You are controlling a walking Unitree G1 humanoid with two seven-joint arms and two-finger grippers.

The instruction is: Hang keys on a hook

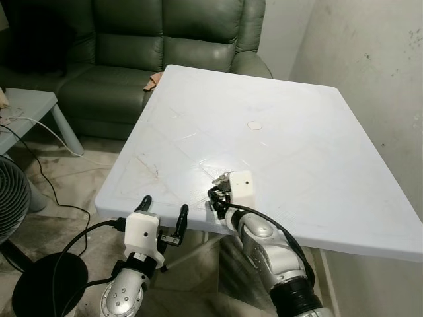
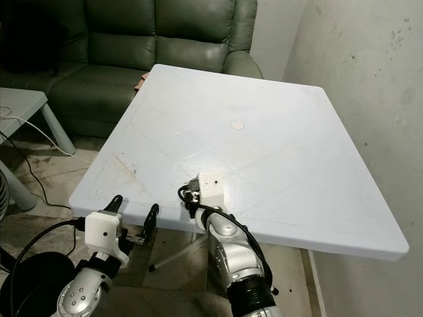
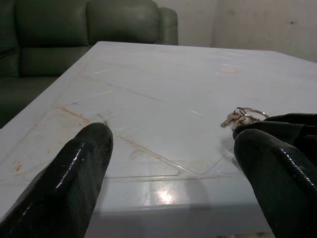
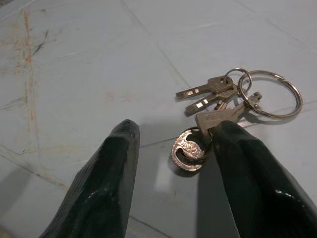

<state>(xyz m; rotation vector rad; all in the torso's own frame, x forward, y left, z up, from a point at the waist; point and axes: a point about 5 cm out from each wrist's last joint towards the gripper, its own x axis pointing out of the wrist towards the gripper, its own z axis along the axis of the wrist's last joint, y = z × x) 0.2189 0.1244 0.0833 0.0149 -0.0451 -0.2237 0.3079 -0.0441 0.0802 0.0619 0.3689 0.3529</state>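
Keys lay flat on the white surface near its front edge, bunch on a ring with a round fob. Right tool was down at the keys, fingers spread, one finger touching the fob end, nothing gripped. Left tool hung just off the surface's front edge, slightly above it, fingers apart and empty. Green sofa stood behind the surface.
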